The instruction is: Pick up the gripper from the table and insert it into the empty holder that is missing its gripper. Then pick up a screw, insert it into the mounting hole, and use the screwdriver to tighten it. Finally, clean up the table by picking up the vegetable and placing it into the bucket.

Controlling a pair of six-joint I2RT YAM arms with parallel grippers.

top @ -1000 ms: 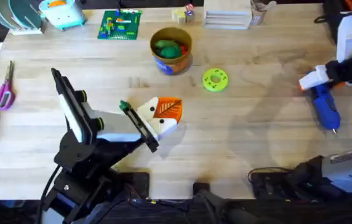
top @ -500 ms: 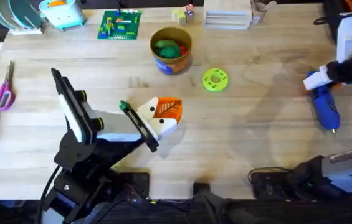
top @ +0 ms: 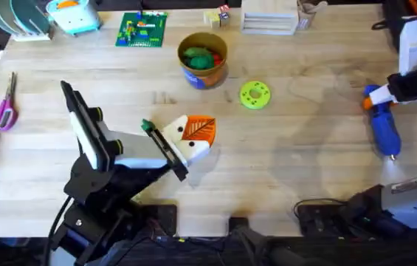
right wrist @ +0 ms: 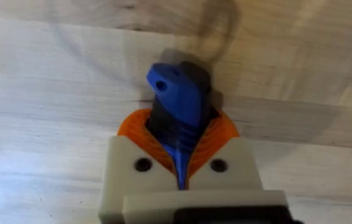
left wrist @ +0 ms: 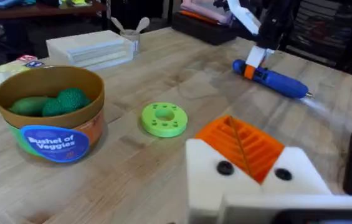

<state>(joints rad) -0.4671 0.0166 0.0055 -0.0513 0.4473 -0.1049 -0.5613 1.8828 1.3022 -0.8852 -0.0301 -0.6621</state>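
The blue screwdriver [top: 385, 131] lies along the table's right side, its handle end between my right gripper's [top: 379, 97] pads. From the right wrist, the screwdriver [right wrist: 177, 106] sits pinched between the orange pads [right wrist: 139, 134]. My left gripper [top: 199, 131] rests low at mid-table, shut and empty, and each white holder [left wrist: 260, 180] carries an orange ribbed gripper piece [left wrist: 241, 143]. The tan bucket [top: 203, 70] behind it holds green vegetables [top: 198, 57]. The left wrist view shows the bucket [left wrist: 51, 134], the vegetables [left wrist: 51, 102] and the screwdriver [left wrist: 274, 79]. No loose screw is in view.
A green disc with holes [top: 254, 94] lies between the bucket and the screwdriver. Purple scissors [top: 4, 107] lie at the left edge. A green brick plate [top: 142, 29], a clear box [top: 269, 18] and small blocks line the far edge. Bare wood lies at centre right.
My right gripper's visible finger has shifted slightly right, closing on the screwdriver's handle end, and the screwdriver's tip shifted slightly left. The left arm has not moved.
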